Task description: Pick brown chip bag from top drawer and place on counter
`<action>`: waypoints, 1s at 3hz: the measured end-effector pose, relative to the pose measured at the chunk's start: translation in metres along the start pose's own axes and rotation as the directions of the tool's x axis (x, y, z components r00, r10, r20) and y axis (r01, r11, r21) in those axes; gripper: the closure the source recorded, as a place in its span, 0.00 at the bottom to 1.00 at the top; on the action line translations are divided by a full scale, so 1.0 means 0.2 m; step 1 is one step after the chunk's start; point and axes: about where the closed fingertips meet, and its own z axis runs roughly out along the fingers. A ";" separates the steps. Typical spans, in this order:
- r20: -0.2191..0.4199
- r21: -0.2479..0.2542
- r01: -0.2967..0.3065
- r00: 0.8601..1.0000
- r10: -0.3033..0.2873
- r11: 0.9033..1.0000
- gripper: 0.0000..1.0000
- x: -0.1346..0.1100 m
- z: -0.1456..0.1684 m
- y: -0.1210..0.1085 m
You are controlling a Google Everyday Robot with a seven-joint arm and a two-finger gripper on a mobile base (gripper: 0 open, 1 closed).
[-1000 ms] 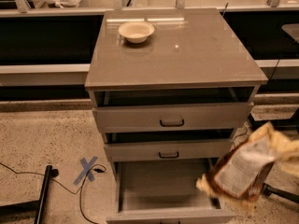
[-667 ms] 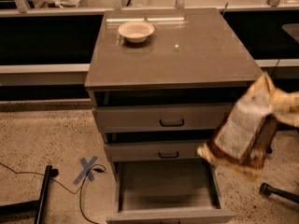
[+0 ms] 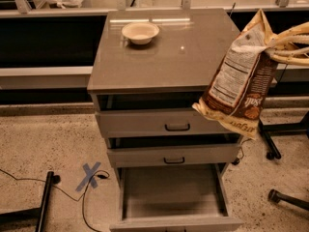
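Observation:
My gripper (image 3: 276, 43) comes in from the right edge and is shut on the upper end of the brown chip bag (image 3: 240, 80). The bag hangs tilted in the air, its white label panel facing me, over the right front corner of the counter (image 3: 164, 57) and in front of the upper drawers. The bottom drawer (image 3: 169, 190), the lowest and deepest one, is pulled open and its grey floor is bare.
A pale bowl (image 3: 140, 32) sits at the counter's back left. Two upper drawers with dark handles (image 3: 176, 127) are slightly open. A blue tape cross (image 3: 89, 176) and cable lie on the speckled floor at left. Chair casters (image 3: 273, 194) stand at right.
The gripper has lifted the bag from beside the open lowest drawer up to counter height at the cabinet's right front corner.

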 end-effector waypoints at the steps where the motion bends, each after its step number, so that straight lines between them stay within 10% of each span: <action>1: 0.000 0.000 0.000 1.000 0.000 1.000 1.00 0.00 0.00 0.00; 3: 0.009 -0.029 0.022 1.000 -0.021 0.999 1.00 0.29 0.34 -0.22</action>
